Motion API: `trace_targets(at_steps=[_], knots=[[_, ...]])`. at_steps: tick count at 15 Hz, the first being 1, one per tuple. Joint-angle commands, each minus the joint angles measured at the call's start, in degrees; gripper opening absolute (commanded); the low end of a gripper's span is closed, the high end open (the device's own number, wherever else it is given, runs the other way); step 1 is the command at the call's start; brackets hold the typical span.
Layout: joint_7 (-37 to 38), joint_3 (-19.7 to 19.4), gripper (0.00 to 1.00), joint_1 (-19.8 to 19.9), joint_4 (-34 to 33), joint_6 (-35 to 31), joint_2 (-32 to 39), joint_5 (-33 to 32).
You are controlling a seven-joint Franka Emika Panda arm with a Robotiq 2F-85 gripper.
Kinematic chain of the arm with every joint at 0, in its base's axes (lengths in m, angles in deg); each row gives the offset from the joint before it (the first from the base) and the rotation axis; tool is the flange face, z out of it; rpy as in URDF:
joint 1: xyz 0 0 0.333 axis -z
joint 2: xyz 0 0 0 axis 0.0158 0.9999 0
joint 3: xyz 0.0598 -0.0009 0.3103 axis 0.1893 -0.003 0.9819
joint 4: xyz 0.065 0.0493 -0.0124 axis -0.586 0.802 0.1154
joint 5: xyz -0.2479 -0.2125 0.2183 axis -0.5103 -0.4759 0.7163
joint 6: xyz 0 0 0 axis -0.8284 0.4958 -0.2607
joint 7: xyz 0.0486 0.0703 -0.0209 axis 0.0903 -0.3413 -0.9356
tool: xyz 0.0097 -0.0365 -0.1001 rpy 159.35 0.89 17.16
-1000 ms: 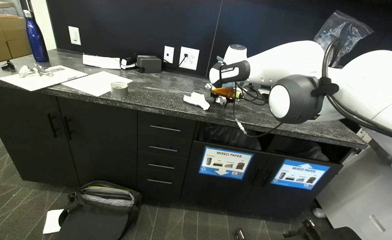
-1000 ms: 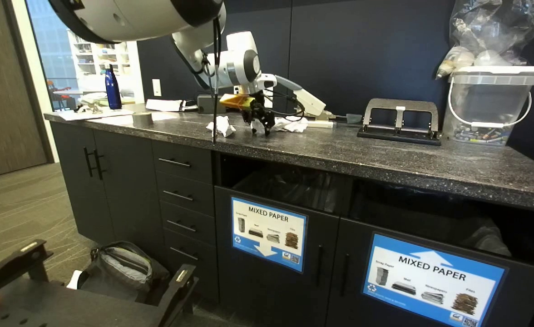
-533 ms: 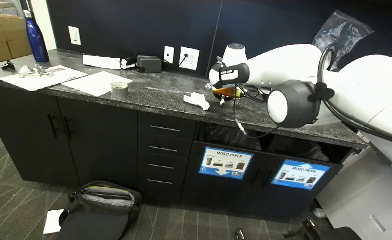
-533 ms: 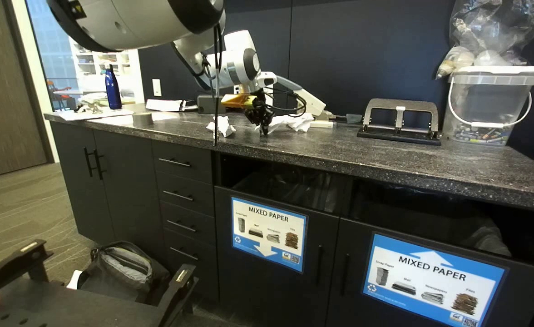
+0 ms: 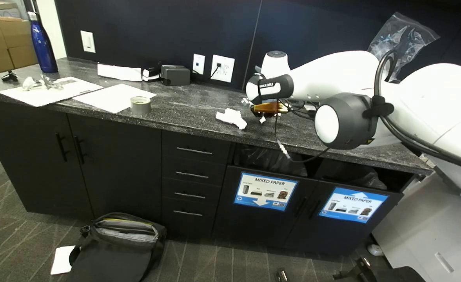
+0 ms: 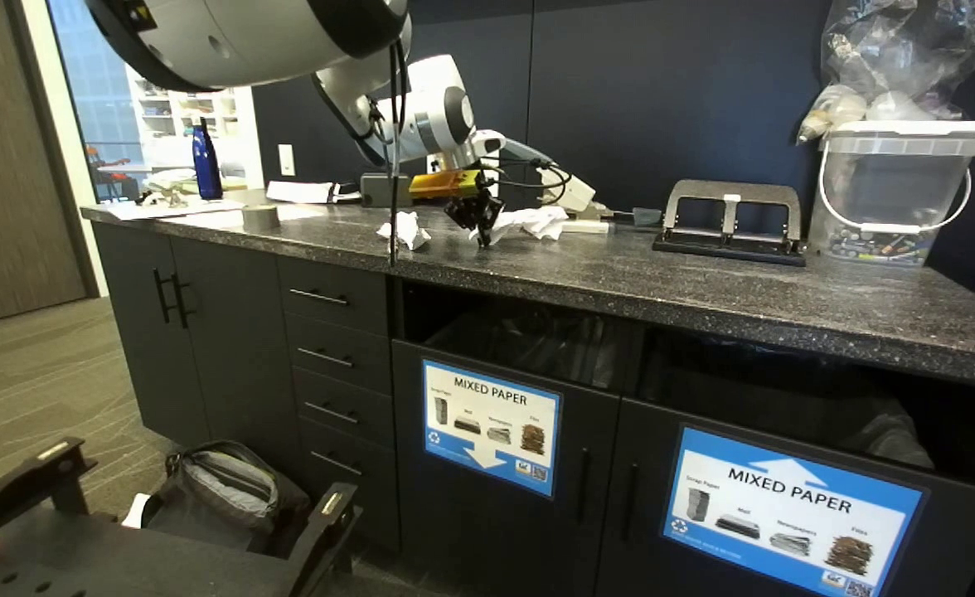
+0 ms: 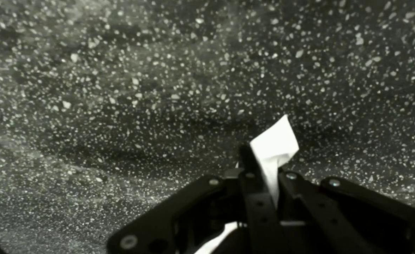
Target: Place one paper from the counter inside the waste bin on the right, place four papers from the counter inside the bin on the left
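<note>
My gripper [image 7: 268, 165] points down at the dark speckled counter [image 5: 191, 102], its jaws pinched together on a crumpled white paper [image 7: 275, 139] whose tip sticks out past the fingers. In an exterior view, the gripper [image 6: 482, 239] is low over the counter, with white paper [image 6: 537, 220] directly beside and behind it. I cannot tell if that is all one piece. Another paper wad [image 5: 231, 118] lies loose to the left, also visible as a wad [image 6: 406, 230]. Below, the left bin [image 5: 269, 159] and right bin [image 5: 354, 175] show dark liners in open-topped cabinet fronts; their insides are mostly hidden.
A tape roll [image 5: 140, 105], flat white sheets [image 5: 115, 98], a grey box [image 5: 175, 75] and a blue bottle [image 5: 43, 46] stand toward the counter's left. To the right are a hole punch [image 6: 730, 220] and a clear bucket [image 6: 890, 195]. A bag [image 5: 122, 246] lies on the floor.
The jaws, spread around the paper earlier, have come together on it. The arm has shifted only slightly. The loose wad on the left has stayed put.
</note>
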Motion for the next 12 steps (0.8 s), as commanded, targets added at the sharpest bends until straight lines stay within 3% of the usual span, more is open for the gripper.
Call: trace_targets(at_steps=[1,12], knots=[[-9.21,2.41,0.11,1.65,8.50,1.10,-3.27,0.33],[-20.52,6.93,0.09,4.56,30.27,3.35,-18.42,0.49]])
